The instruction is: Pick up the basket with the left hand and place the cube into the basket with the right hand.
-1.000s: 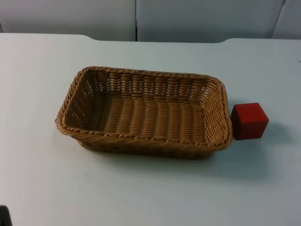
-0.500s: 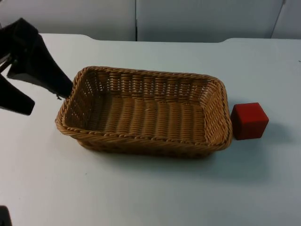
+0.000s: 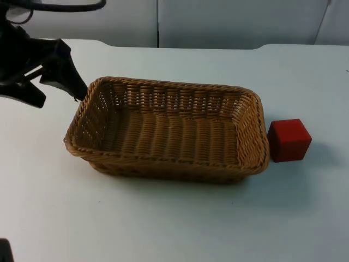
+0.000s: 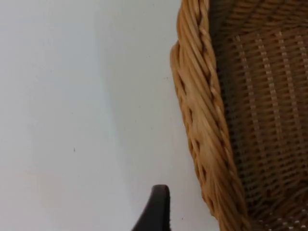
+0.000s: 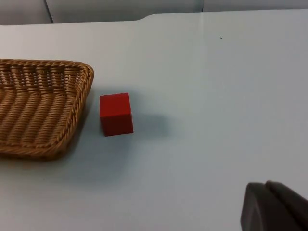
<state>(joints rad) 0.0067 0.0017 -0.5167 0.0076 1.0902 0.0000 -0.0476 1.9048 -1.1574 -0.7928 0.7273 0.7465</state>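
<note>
**Left gripper at the basket's corner, cube waiting on the table**

The left gripper [image 3: 59,97] hangs just off the far left corner of the wicker basket [image 3: 169,164], its two black fingers spread apart, nothing between them. One finger [image 3: 65,76] points at the rim, close to it; whether it touches the weave, I cannot tell. From the left wrist view the braided rim of the basket [image 4: 202,130] runs right alongside a black fingertip [image 4: 156,209], with a strip of white table [image 4: 72,120] between them.

The basket sits flat on the table [image 3: 174,229], nothing inside it. The red cube [image 3: 289,140] stands on the table just beside the basket's right end, a thin gap between them. The right wrist view looks across at the cube [image 5: 116,114] and basket [image 5: 43,110] from well back; the right arm waits, and I cannot tell the right gripper's state.
</note>
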